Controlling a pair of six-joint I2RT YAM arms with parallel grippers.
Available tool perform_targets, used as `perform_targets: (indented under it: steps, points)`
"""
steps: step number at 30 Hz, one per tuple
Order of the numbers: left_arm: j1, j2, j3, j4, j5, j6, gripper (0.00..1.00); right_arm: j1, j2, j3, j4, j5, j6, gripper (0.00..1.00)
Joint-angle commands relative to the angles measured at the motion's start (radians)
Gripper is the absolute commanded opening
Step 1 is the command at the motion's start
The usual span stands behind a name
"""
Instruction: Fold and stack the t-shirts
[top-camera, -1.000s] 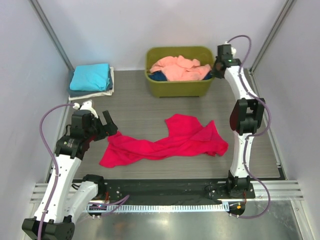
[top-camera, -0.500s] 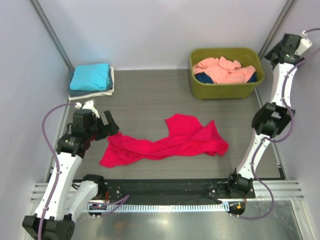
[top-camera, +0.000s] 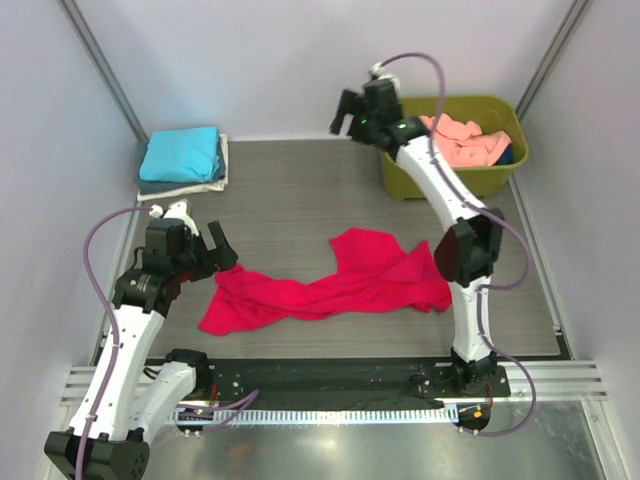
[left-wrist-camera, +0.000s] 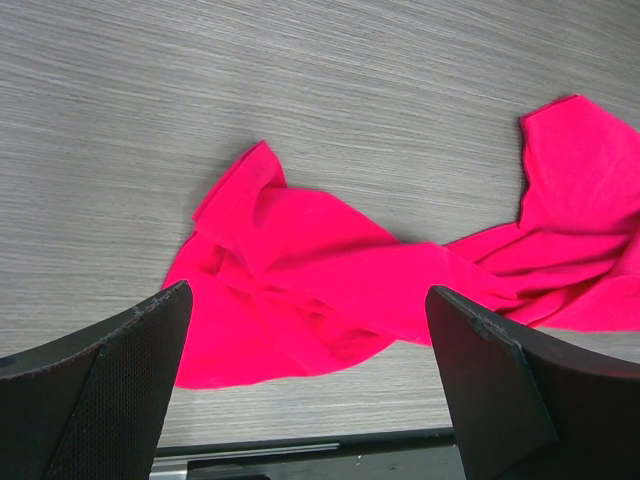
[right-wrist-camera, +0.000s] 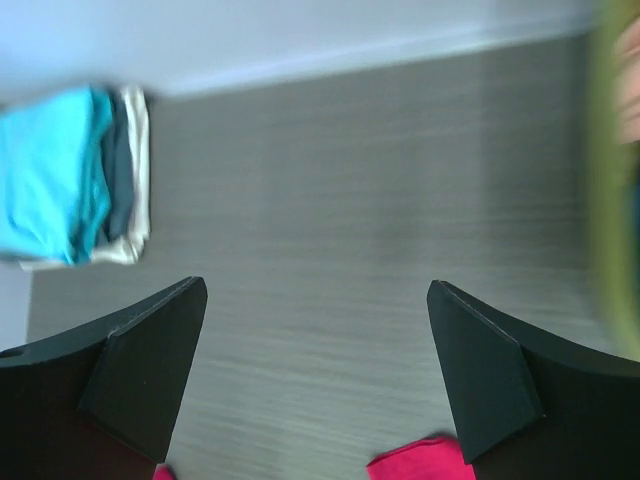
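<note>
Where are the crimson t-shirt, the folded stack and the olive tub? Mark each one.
crimson t-shirt (top-camera: 330, 290), top view, crumpled middle.
folded stack (top-camera: 182, 155), top view, turquoise top shirt.
olive tub (top-camera: 497, 180), top view, front wall.

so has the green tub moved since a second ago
Yes. The green tub has shifted right, farther from the folded stack in the back left corner.

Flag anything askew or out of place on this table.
The crimson-pink t-shirt lies twisted and bunched mid-table, unfolded. A salmon-pink t-shirt is heaped loosely in the olive-green tub, far right. The folded stack at far left looks tidy.
</note>
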Motion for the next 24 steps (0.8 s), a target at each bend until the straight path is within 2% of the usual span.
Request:
perform_targets:
  steps: [1,7,11,15,19,21,24]
  points:
    - [0.004,-0.017,0.0,0.032,-0.006,0.004,1.0,0.032,0.111,-0.019,0.013,0.019,0.025,0.98]
    - [0.004,-0.018,0.0,0.031,-0.009,0.004,1.0,0.006,0.239,0.001,-0.004,0.064,-0.031,0.99]
    - [0.004,-0.018,0.0,0.031,-0.008,0.004,1.0,-0.129,0.25,-0.014,-0.025,0.047,-0.057,0.99]
    - [0.006,-0.012,0.0,0.032,-0.006,0.004,1.0,-0.203,0.214,-0.028,-0.031,0.038,-0.114,0.99]
    - [0.006,0.006,0.001,0.031,-0.012,0.002,1.0,-0.169,0.199,-0.017,-0.033,-0.153,-0.166,1.0]
    - [0.007,0.017,0.007,0.025,-0.021,0.001,1.0,-0.107,0.185,-0.02,-0.033,-0.192,-0.197,1.0]
    - [0.004,0.032,0.035,-0.041,-0.125,-0.031,0.91,-0.033,0.125,-0.063,-0.047,-0.216,-0.223,1.0]
